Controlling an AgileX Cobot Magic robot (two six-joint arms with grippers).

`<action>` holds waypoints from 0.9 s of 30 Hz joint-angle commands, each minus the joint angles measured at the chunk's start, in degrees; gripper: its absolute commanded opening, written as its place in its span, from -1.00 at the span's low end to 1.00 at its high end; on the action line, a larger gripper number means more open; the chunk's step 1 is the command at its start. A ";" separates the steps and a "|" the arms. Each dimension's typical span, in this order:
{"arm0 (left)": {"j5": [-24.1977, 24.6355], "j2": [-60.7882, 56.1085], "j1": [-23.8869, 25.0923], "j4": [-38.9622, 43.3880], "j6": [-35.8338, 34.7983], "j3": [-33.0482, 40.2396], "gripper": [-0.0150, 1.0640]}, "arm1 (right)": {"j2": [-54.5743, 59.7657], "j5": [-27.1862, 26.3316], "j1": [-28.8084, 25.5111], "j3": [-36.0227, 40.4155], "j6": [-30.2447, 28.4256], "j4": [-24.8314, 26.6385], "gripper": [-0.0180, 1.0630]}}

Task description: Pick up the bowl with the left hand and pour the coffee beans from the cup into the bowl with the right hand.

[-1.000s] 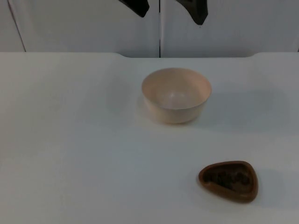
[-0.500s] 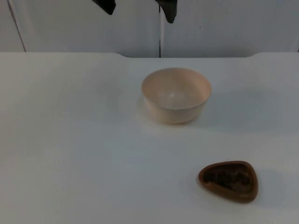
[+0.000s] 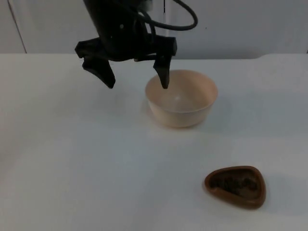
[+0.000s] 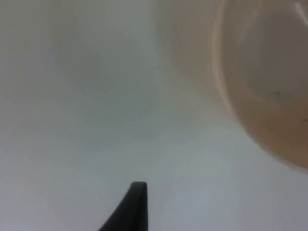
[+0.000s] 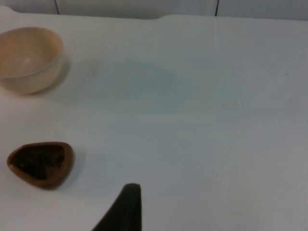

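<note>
A pale peach bowl (image 3: 182, 97) stands upright in the middle of the table, also seen as the bowl (image 4: 269, 86) in the left wrist view and the bowl (image 5: 28, 57) in the right wrist view. My left gripper (image 3: 137, 79) hangs open just left of the bowl, one fingertip (image 3: 164, 79) over the bowl's left rim, the other fingertip (image 3: 109, 79) out over bare table. A brown, rounded-triangular cup (image 3: 236, 185) holding dark coffee beans sits near the front right; the cup (image 5: 41, 162) lies ahead of the right arm, which waits.
The white table top (image 3: 72, 159) ends at a grey partition wall (image 3: 240, 24) behind the bowl. Open table lies between bowl and cup and across the left half.
The left arm has come down from the top edge of the picture, moving left and lower, until its open fingers straddle the bowl's left rim. Bowl and cup have not moved.
</note>
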 commanded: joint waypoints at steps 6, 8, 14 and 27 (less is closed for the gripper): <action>-5.29 0.44 1.46 -1.56 -0.60 -0.29 0.84 | -0.20 -0.30 -0.40 0.19 -0.71 -0.30 0.99; -6.66 0.76 1.46 -0.98 -1.53 -0.29 0.82 | -0.20 -0.30 -0.40 0.19 -0.71 -0.30 0.99; -3.46 4.85 1.36 2.28 -4.43 -5.48 0.82 | -0.20 -0.30 -0.40 0.19 -0.71 -0.41 0.99; -4.55 10.79 1.23 6.84 -9.06 -9.61 0.82 | -0.20 -0.30 -0.40 0.19 -0.71 -0.41 0.99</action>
